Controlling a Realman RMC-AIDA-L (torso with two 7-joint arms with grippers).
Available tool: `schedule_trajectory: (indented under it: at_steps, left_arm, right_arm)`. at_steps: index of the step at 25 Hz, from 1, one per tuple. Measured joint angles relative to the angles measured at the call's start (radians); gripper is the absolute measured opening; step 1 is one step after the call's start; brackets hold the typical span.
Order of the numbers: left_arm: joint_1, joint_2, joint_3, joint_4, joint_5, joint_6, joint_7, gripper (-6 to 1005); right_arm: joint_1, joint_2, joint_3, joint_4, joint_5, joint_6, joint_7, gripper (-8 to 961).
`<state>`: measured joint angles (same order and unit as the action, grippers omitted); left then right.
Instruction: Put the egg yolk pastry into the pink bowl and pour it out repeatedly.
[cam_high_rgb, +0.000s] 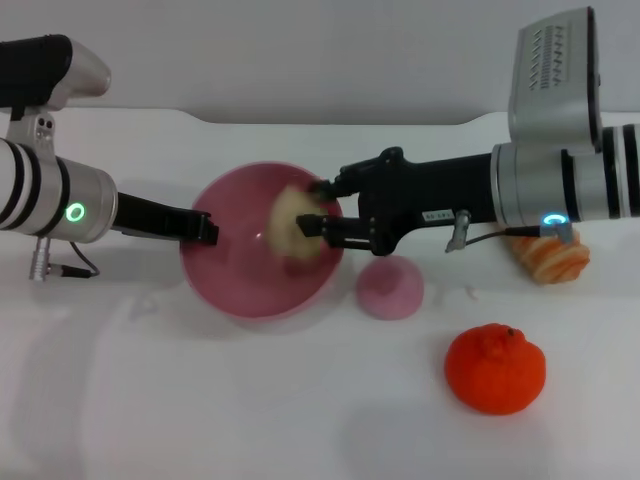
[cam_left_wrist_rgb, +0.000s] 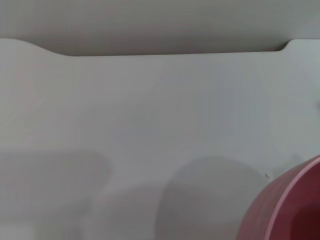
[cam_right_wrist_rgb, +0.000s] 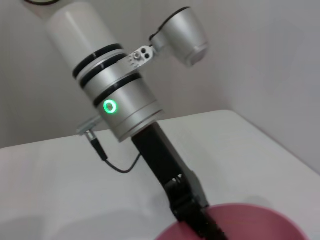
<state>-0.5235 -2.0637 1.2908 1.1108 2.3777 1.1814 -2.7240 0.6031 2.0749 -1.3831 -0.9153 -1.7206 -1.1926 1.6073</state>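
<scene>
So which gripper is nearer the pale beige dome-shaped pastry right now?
Right. The right gripper has just let go of the pale beige dome-shaped pastry over the glossy pink plastic bowl; the left gripper clamps the bowl's opposite rim.

We see three non-task items, all in the right half of the head view. Pink-mauve ball (cam_high_rgb: 390, 287): just right of centre, matte, resting on the white bench (cam_high_rgb: 150, 400). Orange mandarin-like fruit (cam_high_rgb: 496, 367): lower right, dimpled skin, stem end up, well apart from the ball, casting a soft shadow on the bench. Ridged orange-striped bread roll (cam_high_rgb: 550, 257): right side, mid-height, partly hidden from above, so we only get its lower half. Bench is plain white with a notched back edge along the upper part of the frame; a pale wall (cam_high_rgb: 300, 50) stands behind it.
</scene>
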Motion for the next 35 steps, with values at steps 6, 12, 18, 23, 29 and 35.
schedule_trajectory:
  at_steps: [6,12,18,23,29,35]
  left_arm:
    - [-0.001,0.001,-0.004,0.005,0.000,-0.001,0.000,2]
    - [0.018,0.002,0.013,0.027,-0.004,-0.072,0.011,2]
    - [0.134,0.001,0.161,0.161,-0.020,-0.296,0.038,2]
    - [0.259,0.005,0.361,0.289,-0.015,-0.576,0.089,1]
    - [0.357,0.003,0.667,0.256,-0.013,-1.065,0.411,1]
    - [0.303,-0.010,0.992,-0.054,-0.012,-1.776,0.783,1]
  right_arm:
    - [-0.001,0.001,0.005,-0.003,-0.008,0.030,0.005,443]
    - [-0.043,0.002,0.064,0.021,0.144,0.190,0.000,544]
    - [-0.095,0.000,0.183,0.164,0.427,0.296,-0.150,557]
    - [-0.098,-0.003,0.262,0.249,0.497,0.299,-0.199,556]
    - [-0.111,-0.003,0.301,0.269,0.503,0.293,-0.203,557]
    - [-0.112,-0.002,0.302,0.285,0.504,0.288,-0.203,556]
